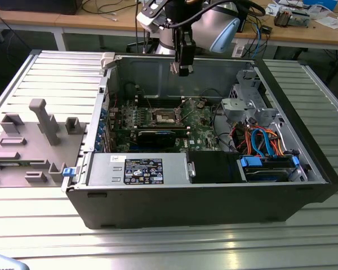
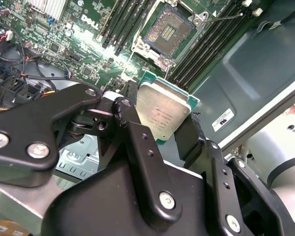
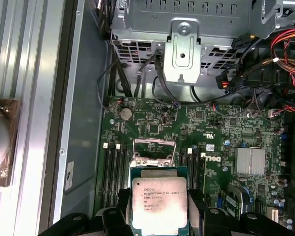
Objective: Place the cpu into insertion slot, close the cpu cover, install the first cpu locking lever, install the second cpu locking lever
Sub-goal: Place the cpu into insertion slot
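Your gripper [image 2: 160, 123] has its two black fingers [image 2: 129, 114] drawn in narrow on the cpu [image 2: 163, 114], pinching it by two opposite edges. The chip lies flat between them, with its silver-grey metal top facing the wrist cameras and a green rim showing around it. It is close to square, so it has hardly any long axis. In the first wrist view its sides run parallel to the long black memory slots [image 3: 115, 177].

Past the chip, the second wrist view gives you the insertion slot [image 2: 169, 32] uncovered, its dark contact field bare inside the silver frame. The cpu hangs apart from it. In the first wrist view the chip hides most of the socket. Just beyond it stands a silver frame plate, probably the cpu cover [image 3: 154, 147] tipped open, though you cannot be sure from here.

The exterior view shows the pose. The arm [image 1: 214, 22] comes in over the far wall of the computer case [image 1: 186, 208], and the gripper points straight down, well above the green motherboard [image 1: 203, 121].

Farther off, the first wrist view shows the metal drive cage [image 3: 187, 44]. At the exterior view's left, a grey fixture tray [image 1: 22, 152] sits on the slatted table [image 1: 158, 247].
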### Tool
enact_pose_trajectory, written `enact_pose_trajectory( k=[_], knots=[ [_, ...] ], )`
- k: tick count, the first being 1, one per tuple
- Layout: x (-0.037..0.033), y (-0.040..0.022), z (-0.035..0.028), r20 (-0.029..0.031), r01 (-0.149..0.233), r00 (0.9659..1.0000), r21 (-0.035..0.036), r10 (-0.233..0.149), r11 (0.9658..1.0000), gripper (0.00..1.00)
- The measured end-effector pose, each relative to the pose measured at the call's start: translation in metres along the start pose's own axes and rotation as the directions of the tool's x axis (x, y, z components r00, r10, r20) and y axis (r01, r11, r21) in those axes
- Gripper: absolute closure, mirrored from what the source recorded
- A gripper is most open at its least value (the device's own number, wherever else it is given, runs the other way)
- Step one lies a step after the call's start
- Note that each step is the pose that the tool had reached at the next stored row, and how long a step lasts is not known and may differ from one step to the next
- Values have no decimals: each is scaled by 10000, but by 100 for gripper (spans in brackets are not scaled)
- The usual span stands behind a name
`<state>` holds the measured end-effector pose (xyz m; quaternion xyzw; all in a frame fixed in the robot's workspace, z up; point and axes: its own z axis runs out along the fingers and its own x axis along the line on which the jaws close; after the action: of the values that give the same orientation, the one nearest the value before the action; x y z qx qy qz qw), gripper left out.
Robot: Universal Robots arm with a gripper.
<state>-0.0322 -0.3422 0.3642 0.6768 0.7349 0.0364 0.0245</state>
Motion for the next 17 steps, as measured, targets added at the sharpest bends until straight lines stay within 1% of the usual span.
enact_pose_trajectory(
  k=[17],
  knots=[
    [0, 0, 0, 26, -294, 9996, -4, 294, 9996, 45]
  ],
)
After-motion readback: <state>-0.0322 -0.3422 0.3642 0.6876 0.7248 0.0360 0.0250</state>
